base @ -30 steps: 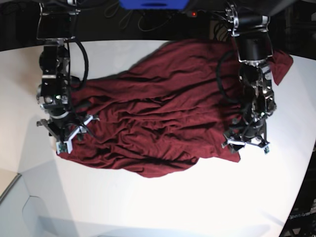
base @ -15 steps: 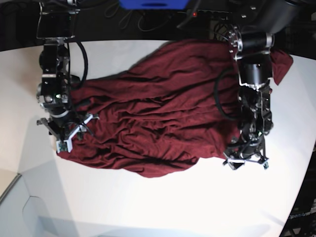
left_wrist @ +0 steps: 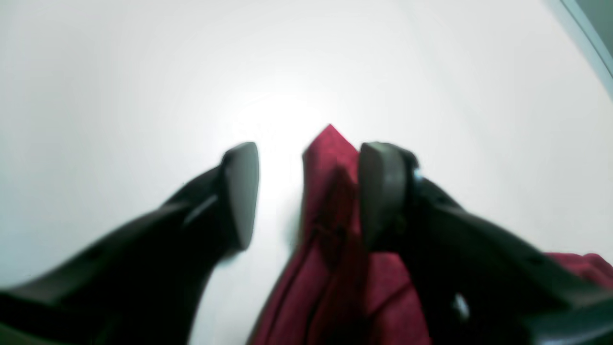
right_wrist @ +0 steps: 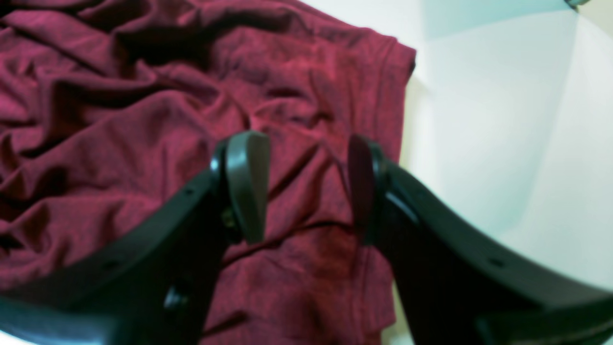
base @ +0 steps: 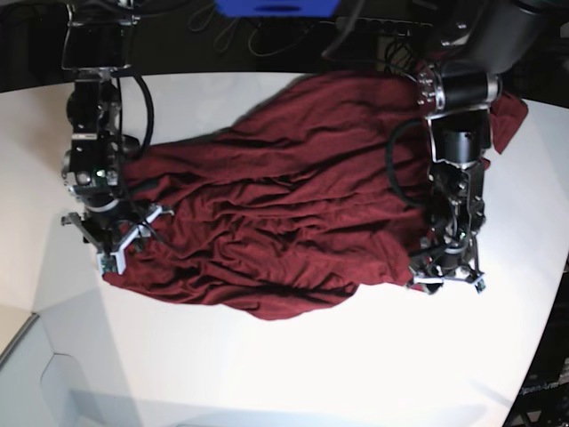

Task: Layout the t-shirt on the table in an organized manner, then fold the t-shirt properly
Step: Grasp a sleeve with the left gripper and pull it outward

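Showing 1 t-shirt (base: 284, 213), 2 tools, 1 table (base: 267, 374)

Crumpled dark maroon t-shirt (base: 284, 222) spread across white table (base: 267, 374)

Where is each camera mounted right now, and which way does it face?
Base: overhead, looking down on the table, the t-shirt and both arms.
Left wrist: behind the left gripper, facing a shirt corner and bare table past its open fingers.
Right wrist: behind the right gripper, facing wrinkled shirt.
Shared: every view shows the t-shirt on the table.
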`<act>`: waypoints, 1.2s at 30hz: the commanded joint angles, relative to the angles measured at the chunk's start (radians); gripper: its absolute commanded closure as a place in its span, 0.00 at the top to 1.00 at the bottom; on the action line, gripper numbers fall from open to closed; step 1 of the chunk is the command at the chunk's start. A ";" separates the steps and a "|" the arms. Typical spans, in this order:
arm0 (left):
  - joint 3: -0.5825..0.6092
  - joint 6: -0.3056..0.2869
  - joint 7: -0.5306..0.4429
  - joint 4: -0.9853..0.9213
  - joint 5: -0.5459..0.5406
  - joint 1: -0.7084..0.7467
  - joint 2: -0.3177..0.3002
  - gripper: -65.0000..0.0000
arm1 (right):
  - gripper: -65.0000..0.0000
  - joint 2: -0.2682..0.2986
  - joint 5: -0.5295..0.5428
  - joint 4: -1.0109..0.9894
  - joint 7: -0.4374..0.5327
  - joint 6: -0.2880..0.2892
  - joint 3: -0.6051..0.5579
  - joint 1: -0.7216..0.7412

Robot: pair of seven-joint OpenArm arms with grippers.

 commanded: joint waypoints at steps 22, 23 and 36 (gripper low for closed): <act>0.001 0.012 0.047 0.203 0.005 -0.166 -0.032 0.00 | 0.42 0.006 0.001 0.017 0.025 -0.002 0.003 -0.006; 0.001 0.012 0.047 0.192 0.007 -0.183 -0.034 0.00 | 0.42 0.006 0.001 0.017 0.025 -0.002 0.003 -0.010; -0.003 0.011 0.035 0.054 0.139 -0.435 -0.063 0.00 | 0.42 0.008 -0.001 0.019 0.025 -0.002 0.003 -0.010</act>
